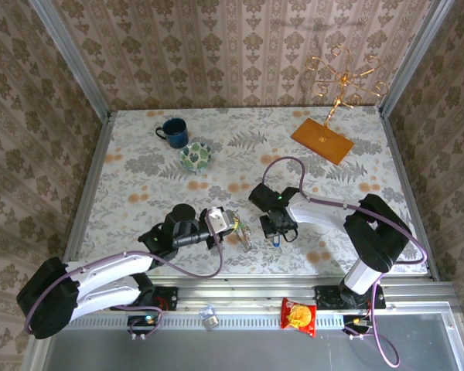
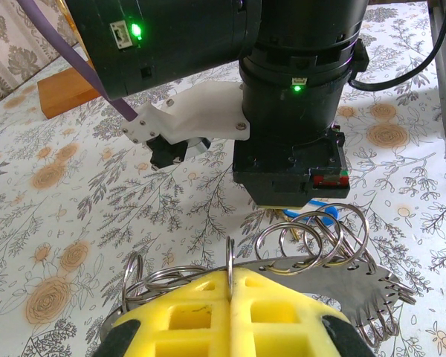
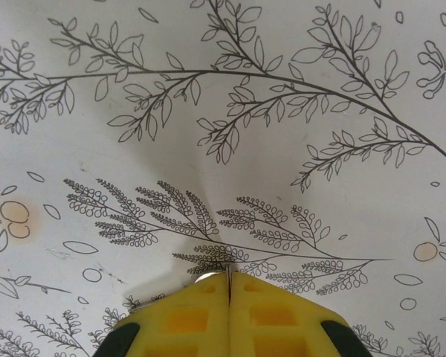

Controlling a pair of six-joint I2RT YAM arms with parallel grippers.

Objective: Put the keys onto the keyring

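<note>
My left gripper (image 1: pixel 233 226) (image 2: pixel 230 269) is shut on one thin wire loop of the keyring (image 1: pixel 244 234) (image 2: pixel 323 271), a flat grey metal piece carrying several split rings, and holds it well above the table. Straight across from it, my right gripper (image 1: pixel 277 230) (image 3: pixel 229 275) points down at the cloth, shut on a thin silvery sliver, a key seen edge-on. The key's blue tag (image 2: pixel 321 215) (image 1: pixel 276 241) pokes out under the right wrist (image 2: pixel 290 111), just beyond the rings.
A blue mug (image 1: pixel 172 132) and a green-patterned bowl (image 1: pixel 195 157) stand at the back left. A gold wire stand (image 1: pixel 342 77) rises from an orange wooden base (image 1: pixel 322 140) at the back right. A red snack packet (image 1: pixel 298 315) lies on the near rail.
</note>
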